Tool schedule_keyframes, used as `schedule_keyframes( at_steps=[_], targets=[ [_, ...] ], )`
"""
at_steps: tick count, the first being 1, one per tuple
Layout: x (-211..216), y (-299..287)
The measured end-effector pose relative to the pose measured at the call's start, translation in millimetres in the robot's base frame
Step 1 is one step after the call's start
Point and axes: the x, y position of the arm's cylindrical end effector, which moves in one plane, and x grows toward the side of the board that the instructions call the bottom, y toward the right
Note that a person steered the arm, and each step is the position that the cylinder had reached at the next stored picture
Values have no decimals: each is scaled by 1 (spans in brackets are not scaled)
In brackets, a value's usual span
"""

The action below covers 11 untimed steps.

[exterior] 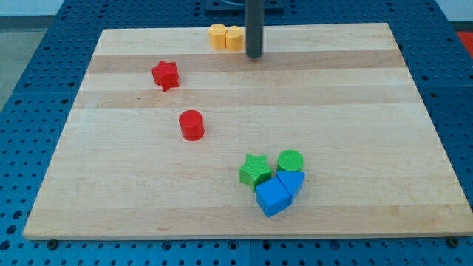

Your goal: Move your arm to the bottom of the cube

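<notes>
A blue cube [272, 197] lies near the view's bottom, right of centre, on the wooden board [355, 111]. It touches a second blue block [292, 182] at its upper right. A green star [256, 171] sits just above the cube and a green cylinder [290, 161] above the second blue block. My tip [254, 55] stands near the view's top, far above the cube, just right of two yellow blocks [226, 37].
A red star [166, 74] lies at the upper left and a red cylinder [191, 125] left of centre. The board rests on a blue perforated table [29, 66].
</notes>
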Motion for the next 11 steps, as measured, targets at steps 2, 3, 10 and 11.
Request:
schedule_keyframes(
  at_steps=[2,3,10,11],
  targets=[
    [129,83],
    [179,93],
    [320,10],
    [309,3]
  ],
)
